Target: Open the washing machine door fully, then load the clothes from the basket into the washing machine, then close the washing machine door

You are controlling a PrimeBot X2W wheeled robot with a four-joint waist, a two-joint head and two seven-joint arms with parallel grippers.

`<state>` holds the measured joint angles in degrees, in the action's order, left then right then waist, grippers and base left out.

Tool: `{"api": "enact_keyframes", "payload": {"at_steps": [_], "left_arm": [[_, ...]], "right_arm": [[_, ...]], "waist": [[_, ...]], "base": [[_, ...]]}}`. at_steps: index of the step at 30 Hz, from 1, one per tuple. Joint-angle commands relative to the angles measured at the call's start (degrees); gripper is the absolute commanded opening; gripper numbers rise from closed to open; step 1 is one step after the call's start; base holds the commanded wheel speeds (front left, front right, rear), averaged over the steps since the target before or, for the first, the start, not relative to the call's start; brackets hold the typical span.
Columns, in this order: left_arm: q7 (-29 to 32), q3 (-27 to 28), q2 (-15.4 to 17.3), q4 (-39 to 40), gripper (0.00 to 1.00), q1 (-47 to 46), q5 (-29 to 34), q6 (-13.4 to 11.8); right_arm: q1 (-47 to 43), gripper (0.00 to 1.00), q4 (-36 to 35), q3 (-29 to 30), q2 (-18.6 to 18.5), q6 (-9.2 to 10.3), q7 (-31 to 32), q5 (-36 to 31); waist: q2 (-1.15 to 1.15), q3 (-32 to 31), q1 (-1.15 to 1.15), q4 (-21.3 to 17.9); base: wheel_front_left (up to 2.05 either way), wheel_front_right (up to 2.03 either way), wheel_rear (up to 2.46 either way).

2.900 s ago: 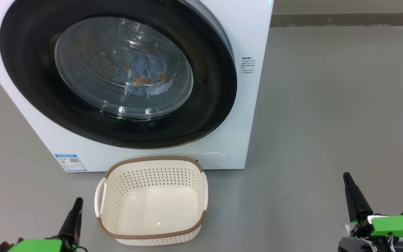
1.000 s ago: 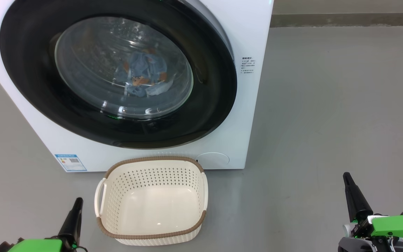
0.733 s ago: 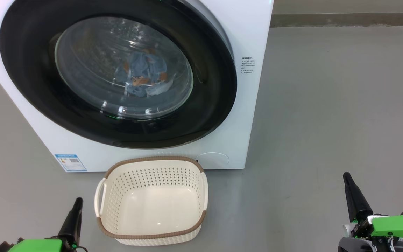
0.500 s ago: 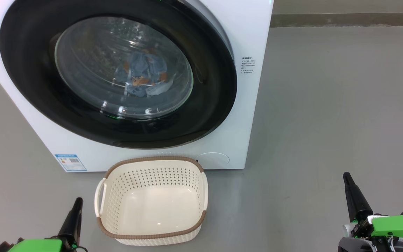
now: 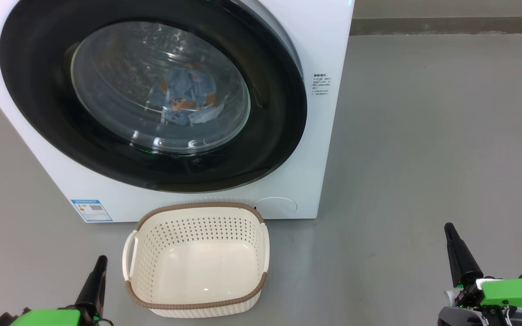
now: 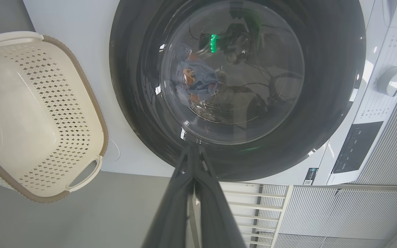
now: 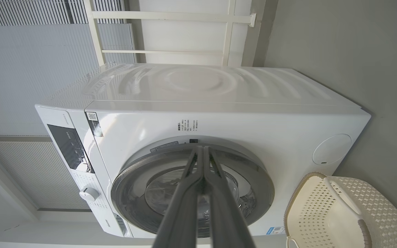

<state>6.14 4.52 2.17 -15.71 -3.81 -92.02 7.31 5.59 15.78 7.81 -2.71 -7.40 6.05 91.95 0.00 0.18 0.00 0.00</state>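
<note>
Washing machine door shut, clothes behind its glass; basket just before the washing machine; left gripper and right gripper flank it, jaws together.

Blue clothes inside washing machine, door closed

Layout as you face it: the washing machine stands on the floor ahead, with the door on its front face. The clothes lie inside, behind the door. The basket sits on the floor just in front of the machine, below the door. Your left gripper is just left of the basket, and your right gripper is well apart to its right.
</note>
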Motion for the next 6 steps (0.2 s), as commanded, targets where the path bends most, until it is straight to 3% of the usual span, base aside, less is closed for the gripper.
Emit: {"api": "enact_keyframes", "payload": {"at_steps": [1, 6], "left_arm": [[0.36, 2.01, 0.75, 1.66, 0.00, -2.38, -0.14, 0.18], [0.36, 2.01, 0.75, 1.66, 0.00, -2.38, -0.14, 0.18]], "right_arm": [[0.59, 0.00, -1.76, -1.29, -0.17, -0.09, 0.44, 0.22], [0.59, 0.00, -1.76, -1.29, -0.17, -0.09, 0.44, 0.22]], "waist": [[0.00, 0.00, 0.00, 0.00], [0.00, 0.00, 0.00, 0.00]], "base": [[0.00, 0.00, 0.00], [0.00, 0.00, 0.00]]}}
